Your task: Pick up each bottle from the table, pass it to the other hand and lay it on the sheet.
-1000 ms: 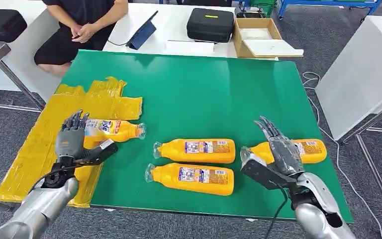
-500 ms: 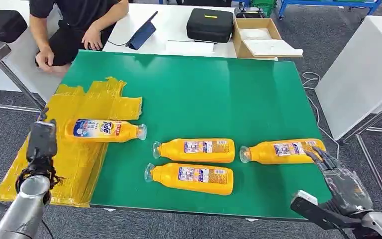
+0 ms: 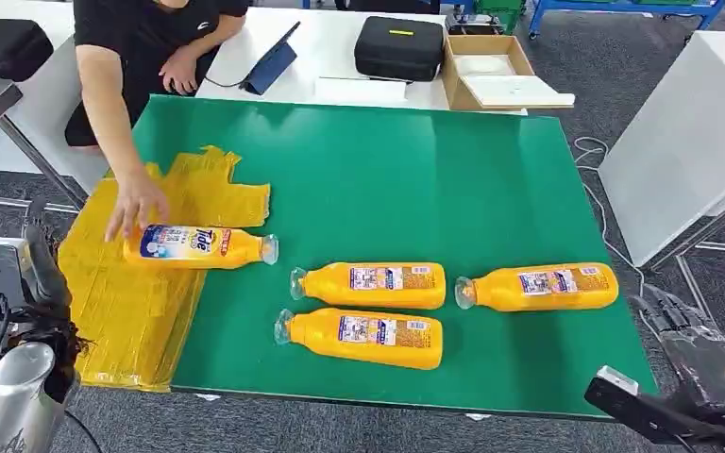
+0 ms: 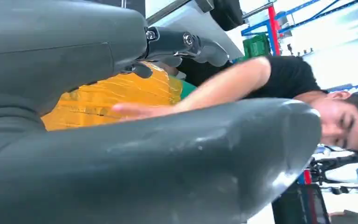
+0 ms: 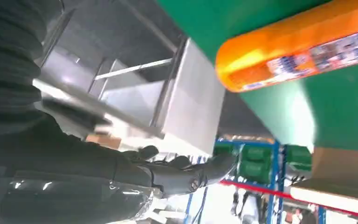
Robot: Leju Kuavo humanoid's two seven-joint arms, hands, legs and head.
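Observation:
Three orange bottles lie on the green table: one in the middle, one nearer the front edge, one to the right. A fourth bottle lies on the yellow sheet, and a person's hand rests on its base end. My left hand hangs off the table's left front corner, holding nothing, its fingers stretched out. My right hand is off the right front corner, fingers apart and empty, with the right bottle beyond it.
The person in black leans in from the far left. Behind the green table stands a white table with a black case, a cardboard box and a tablet. A white table stands to the right.
Both of my hands have drawn back off the table to its front corners. The person has reached in and put a hand on the bottle on the sheet.

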